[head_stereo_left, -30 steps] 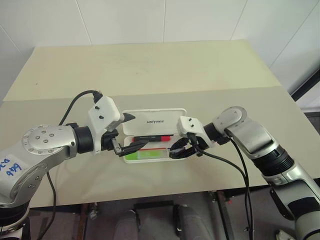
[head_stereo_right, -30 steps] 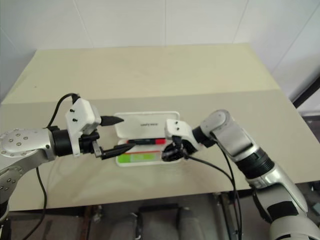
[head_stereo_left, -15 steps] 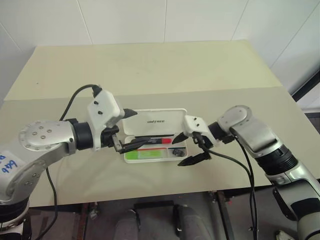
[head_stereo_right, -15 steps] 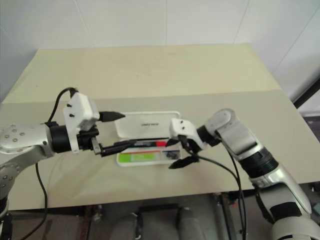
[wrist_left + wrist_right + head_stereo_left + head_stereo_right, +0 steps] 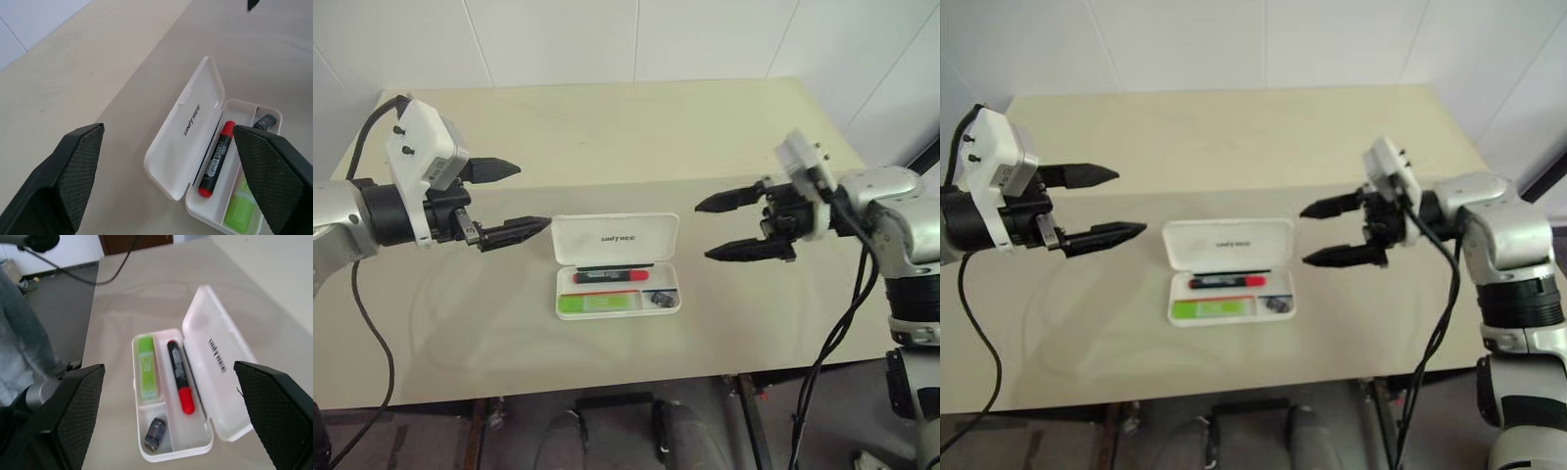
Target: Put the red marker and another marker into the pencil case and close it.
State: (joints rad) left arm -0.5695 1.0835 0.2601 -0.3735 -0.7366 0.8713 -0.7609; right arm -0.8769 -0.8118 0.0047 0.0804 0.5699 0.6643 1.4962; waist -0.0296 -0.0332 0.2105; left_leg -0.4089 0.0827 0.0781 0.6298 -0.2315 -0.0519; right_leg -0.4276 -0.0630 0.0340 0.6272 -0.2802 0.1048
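The white pencil case (image 5: 617, 238) lies open in the middle of the table, lid folded back away from me. In its tray the red marker (image 5: 610, 277) lies along the back slot, and the stubby light-green marker (image 5: 597, 304) lies in the front slot. The left wrist view shows the red marker (image 5: 215, 164) beside the green marker (image 5: 239, 208). My left gripper (image 5: 530, 195) hangs open in the air left of the case, holding nothing. My right gripper (image 5: 702, 232) hangs open to the right of the case, also holding nothing. Both point inward toward the case.
A small dark grey cylinder (image 5: 658, 298) sits in the tray's small right compartment. The beige table (image 5: 607, 137) stretches wide behind the case, with a seam across it and a white wall beyond. Black cables trail from both wrists.
Both grippers have lifted off the tray and swung outward, left to the left and right to the right. The right gripper has opened wide. The case and its contents lie still.
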